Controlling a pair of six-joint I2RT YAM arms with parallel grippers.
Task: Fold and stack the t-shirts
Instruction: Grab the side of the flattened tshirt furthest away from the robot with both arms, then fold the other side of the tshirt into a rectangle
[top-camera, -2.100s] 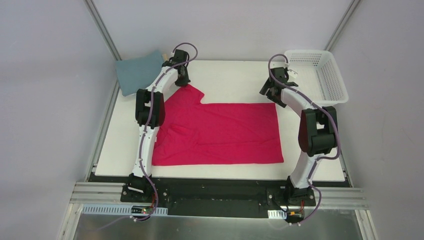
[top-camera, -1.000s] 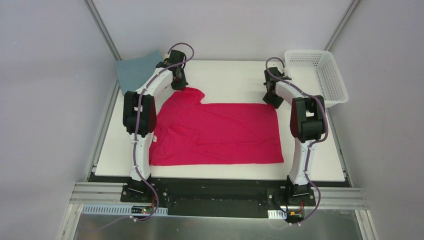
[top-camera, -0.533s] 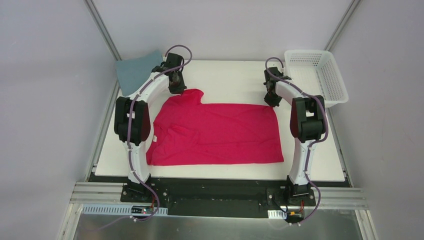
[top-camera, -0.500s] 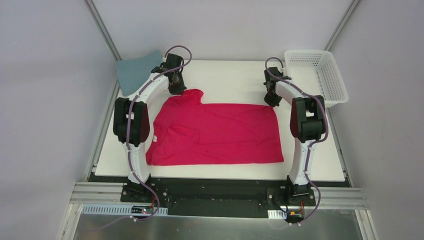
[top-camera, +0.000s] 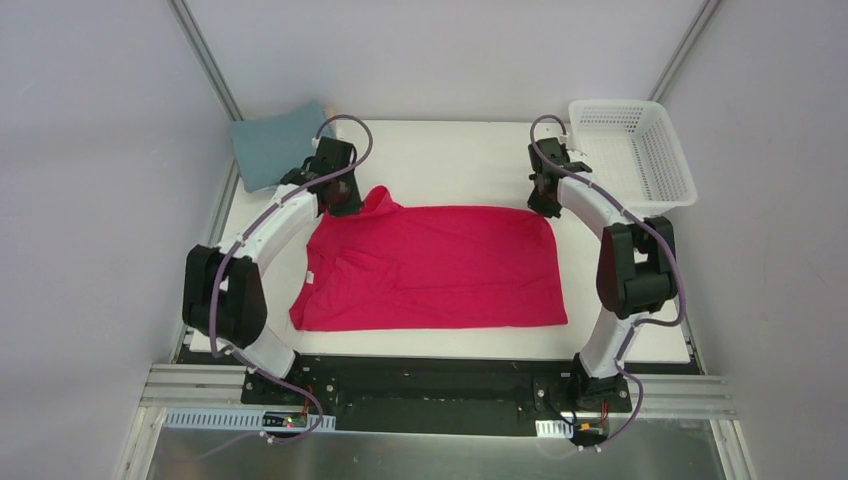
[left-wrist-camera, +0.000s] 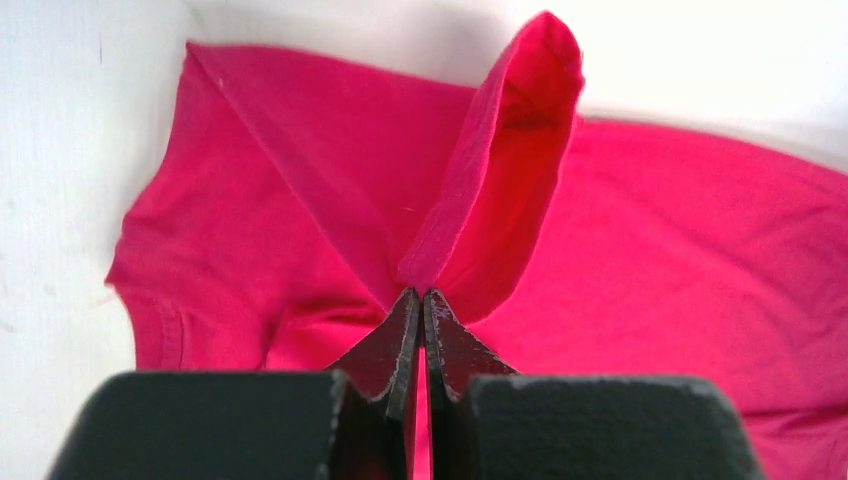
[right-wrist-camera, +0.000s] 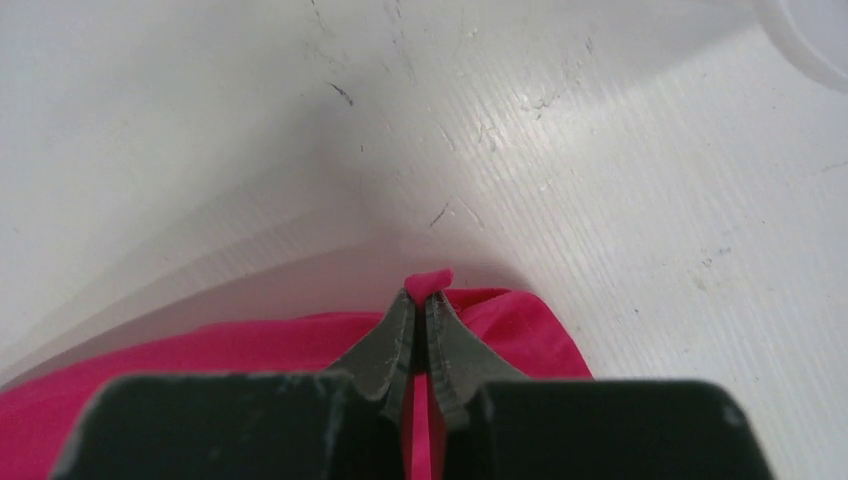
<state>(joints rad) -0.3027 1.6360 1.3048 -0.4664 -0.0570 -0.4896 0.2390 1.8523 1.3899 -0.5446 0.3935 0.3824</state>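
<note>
A crimson-pink t-shirt (top-camera: 440, 265) lies spread on the white table. My left gripper (top-camera: 352, 205) is shut on its far left sleeve, which stands up as a raised fold (left-wrist-camera: 500, 160) above the jaws. My right gripper (top-camera: 545, 208) is shut on the shirt's far right corner, and a small tip of pink cloth (right-wrist-camera: 428, 281) pokes out past the closed fingertips. A folded teal-grey t-shirt (top-camera: 270, 145) lies at the far left corner of the table, beyond the left arm.
A white mesh basket (top-camera: 635, 150) stands at the far right corner, close to the right arm. Bare white table (top-camera: 455, 160) stretches between the two grippers at the back. Grey walls enclose the table on three sides.
The right gripper has closed on the shirt's far right corner. The left gripper has drawn its pinched sleeve toward the near side, and the left arm's elbow has swung out to the left.
</note>
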